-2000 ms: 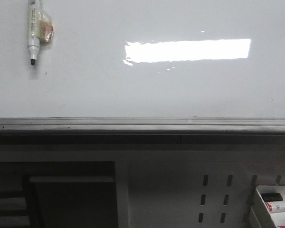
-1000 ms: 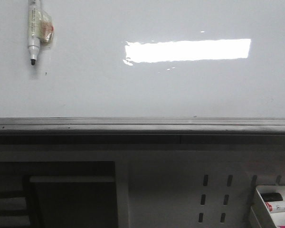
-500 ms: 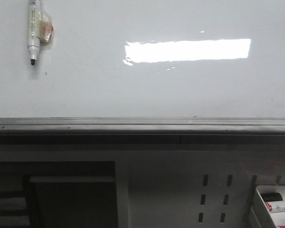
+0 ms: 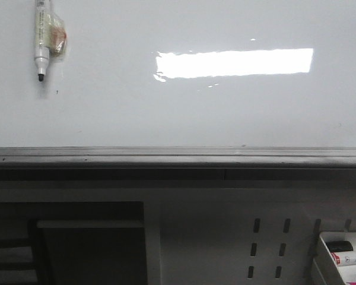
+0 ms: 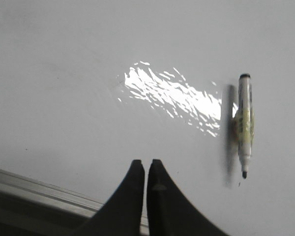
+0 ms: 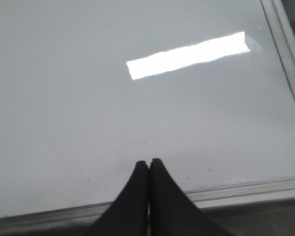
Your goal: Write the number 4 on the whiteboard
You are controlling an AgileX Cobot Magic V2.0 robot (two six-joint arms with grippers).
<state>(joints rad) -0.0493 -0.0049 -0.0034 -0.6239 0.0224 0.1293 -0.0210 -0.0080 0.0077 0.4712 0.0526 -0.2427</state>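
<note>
Your left tool (image 5: 145,169) and right tool (image 6: 148,169) both sit pinched together, empty; the marker (image 4: 41,38) hasn't budged on the whiteboard (image 4: 184,113), seemingly unmarked, so writing hasn't begun.

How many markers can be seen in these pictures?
3. One marker is stuck on the whiteboard, upper left. Two lie in the tray at the lower right, cut off; more may be hidden.

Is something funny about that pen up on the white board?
Yes. The marker hangs on the whiteboard with its cap off and tip pointing down, and something crinkly and yellowish sticks to its side. No number is drawn yet.
</note>
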